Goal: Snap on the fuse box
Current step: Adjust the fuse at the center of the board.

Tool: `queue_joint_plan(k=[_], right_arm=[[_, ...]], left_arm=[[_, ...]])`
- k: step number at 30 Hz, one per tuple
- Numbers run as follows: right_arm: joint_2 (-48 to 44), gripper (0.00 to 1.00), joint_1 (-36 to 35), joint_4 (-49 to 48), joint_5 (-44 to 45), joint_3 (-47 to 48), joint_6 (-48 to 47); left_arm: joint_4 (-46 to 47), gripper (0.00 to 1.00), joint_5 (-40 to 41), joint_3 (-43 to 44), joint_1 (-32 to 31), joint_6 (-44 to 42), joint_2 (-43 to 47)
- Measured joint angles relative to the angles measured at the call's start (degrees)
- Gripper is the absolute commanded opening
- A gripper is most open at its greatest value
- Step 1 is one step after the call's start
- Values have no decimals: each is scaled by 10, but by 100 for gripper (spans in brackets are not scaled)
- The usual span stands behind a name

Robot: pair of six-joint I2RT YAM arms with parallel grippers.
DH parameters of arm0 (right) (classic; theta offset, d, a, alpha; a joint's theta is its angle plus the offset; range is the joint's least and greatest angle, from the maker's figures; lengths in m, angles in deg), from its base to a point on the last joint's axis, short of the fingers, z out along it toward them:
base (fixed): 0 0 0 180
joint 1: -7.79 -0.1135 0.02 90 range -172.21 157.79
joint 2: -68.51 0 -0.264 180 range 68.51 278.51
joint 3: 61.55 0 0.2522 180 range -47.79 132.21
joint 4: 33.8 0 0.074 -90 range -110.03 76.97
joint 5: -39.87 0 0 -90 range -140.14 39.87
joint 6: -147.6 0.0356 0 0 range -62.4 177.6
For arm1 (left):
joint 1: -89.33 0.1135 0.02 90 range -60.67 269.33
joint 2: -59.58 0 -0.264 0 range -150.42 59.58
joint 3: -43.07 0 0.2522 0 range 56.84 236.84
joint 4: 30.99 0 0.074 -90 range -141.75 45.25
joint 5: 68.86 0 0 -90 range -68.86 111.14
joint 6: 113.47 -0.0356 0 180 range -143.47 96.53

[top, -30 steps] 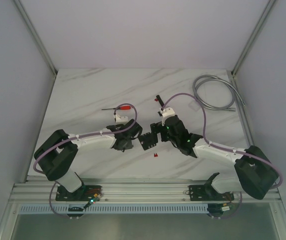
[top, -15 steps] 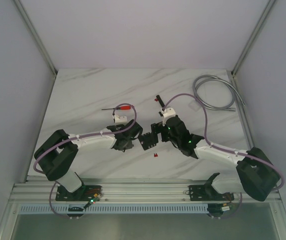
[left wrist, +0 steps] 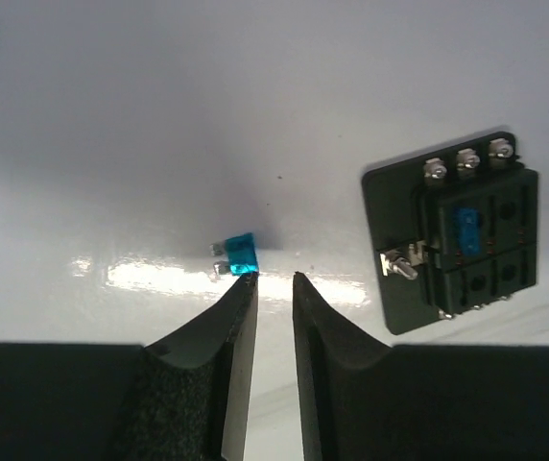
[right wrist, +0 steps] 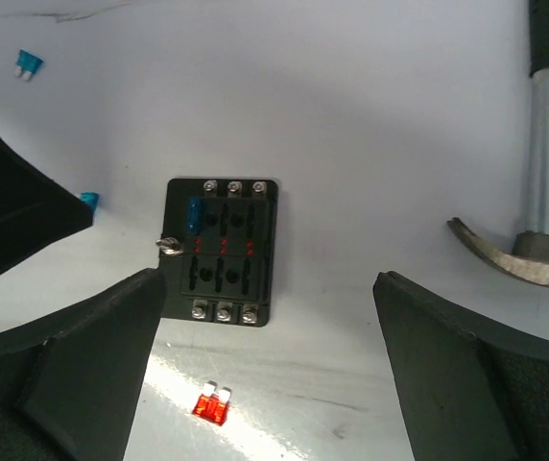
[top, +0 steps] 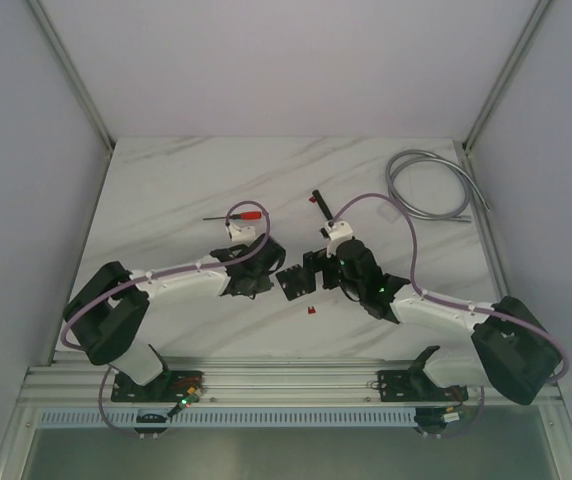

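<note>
The fuse box (top: pixel 292 283) is a small black block lying flat on the marble table between my two grippers. It shows screw terminals, one blue fuse seated in a slot, and no cover in the left wrist view (left wrist: pixel 457 245) and the right wrist view (right wrist: pixel 222 252). My left gripper (left wrist: pixel 274 279) sits left of the box (top: pixel 267 279), its jaws a narrow gap apart with nothing between them. A loose blue fuse (left wrist: pixel 241 253) lies at the tip of its left finger. My right gripper (right wrist: pixel 270 283) hovers wide open just right of the box (top: pixel 316 272), holding nothing.
A loose red fuse (right wrist: pixel 211 405) lies near the box's front edge (top: pixel 310 312). A second blue fuse (right wrist: pixel 29 63) lies farther off. A red-handled screwdriver (top: pixel 241 214), a black-handled metal tool (right wrist: pixel 543 192) and a coiled grey cable (top: pixel 426 185) lie behind.
My left gripper has narrowed a little and risen slightly, still beside the fuse box. The right gripper has shifted slightly and stays wide open.
</note>
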State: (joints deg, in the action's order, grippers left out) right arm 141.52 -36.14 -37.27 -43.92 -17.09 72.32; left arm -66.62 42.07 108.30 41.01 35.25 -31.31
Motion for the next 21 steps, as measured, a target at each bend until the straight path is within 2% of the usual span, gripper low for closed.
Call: queue_joint_plan(k=[9, 14, 21], right_arm=[[3, 94, -24, -69, -34, -33, 38], [25, 88, -49, -71, -36, -25, 38], [94, 75, -95, -42, -26, 42, 29]], left_arm=[[46, 38, -35, -11, 22, 17, 35], [54, 50, -46, -43, 36, 13, 60], [53, 73, -49, -101, 85, -19, 120]])
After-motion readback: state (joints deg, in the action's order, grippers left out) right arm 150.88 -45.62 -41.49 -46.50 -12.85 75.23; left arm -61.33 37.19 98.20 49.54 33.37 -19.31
